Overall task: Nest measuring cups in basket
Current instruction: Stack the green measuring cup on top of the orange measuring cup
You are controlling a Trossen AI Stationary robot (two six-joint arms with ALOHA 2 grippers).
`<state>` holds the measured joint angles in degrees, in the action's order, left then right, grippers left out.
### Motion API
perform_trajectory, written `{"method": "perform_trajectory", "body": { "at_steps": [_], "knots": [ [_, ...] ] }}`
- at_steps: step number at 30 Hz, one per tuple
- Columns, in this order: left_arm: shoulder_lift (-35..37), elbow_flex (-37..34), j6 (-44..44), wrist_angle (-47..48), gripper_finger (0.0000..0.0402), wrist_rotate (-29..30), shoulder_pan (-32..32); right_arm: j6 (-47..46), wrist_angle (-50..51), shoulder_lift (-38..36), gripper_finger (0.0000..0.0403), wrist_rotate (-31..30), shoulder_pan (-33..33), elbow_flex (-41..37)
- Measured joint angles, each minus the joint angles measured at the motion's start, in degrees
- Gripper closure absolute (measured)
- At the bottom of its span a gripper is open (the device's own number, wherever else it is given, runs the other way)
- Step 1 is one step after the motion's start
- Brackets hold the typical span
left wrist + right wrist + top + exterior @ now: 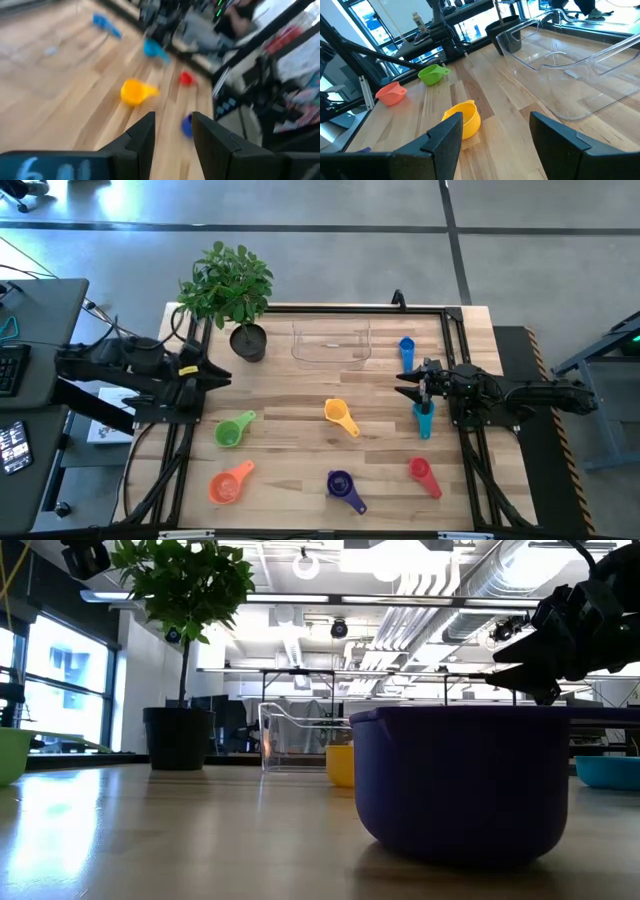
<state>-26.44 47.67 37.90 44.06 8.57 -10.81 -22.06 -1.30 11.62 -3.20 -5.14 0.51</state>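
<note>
From above, we see the clear basket (331, 343) at the upper centre of the table, empty, so nothing has been nested yet. The cups lie scattered below and to its right: green cup (233, 430), orange cup (229, 484), yellow cup (340, 416), purple cup (343, 487), red cup (422, 474), teal cup (423, 420) and blue cup (406, 347). The left gripper (222, 376) is moving at the left edge of the table beside the potted plant (232, 292), its fingers parted and empty. The right gripper (405, 382) hangs at centre right, between the blue and teal cups, also spread and empty; we judge it is placed there to reach one of those two first.

In the low view, the purple cup (458, 783) fills the lower right foreground, with the yellow cup (339, 766) and the basket (296, 738) behind it at centre. The right gripper (520, 652) hovers at upper right, clear of the table.

The left wrist view shows parted fingers (140, 141) at the bottom, with nothing between them.

In the right wrist view, the fingers (445, 142) stand wide at the bottom; the basket (560, 75) sits at upper right, the yellow cup (465, 119) at lower centre.
</note>
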Motion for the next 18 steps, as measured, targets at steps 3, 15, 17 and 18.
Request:
{"method": "perform_trajectory", "body": {
  "at_steps": [3, 15, 17, 18],
  "knots": [
    [-2.4, 2.96, 0.85, 6.96, 0.0284, -1.73, 0.0, 0.0, 0.0, 0.0, 0.0183, 0.0, -0.01, 0.0],
    [-8.74, 5.82, 12.26, 16.24, 0.0284, -5.13, -0.02, 0.0, 0.0, 0.02, 0.0183, 0.01, -0.01, 0.0],
    [-9.63, 5.82, 13.99, 17.7, 0.0284, -5.66, -0.02, 0.0, 0.0, 0.02, 0.0183, 0.0, -0.01, 0.0],
    [-10.02, 5.82, 14.24, 18.48, 0.0284, -6.01, -0.02, 0.0, 0.0, 0.02, 0.0183, 0.01, -0.01, 0.01]
  ]
}}
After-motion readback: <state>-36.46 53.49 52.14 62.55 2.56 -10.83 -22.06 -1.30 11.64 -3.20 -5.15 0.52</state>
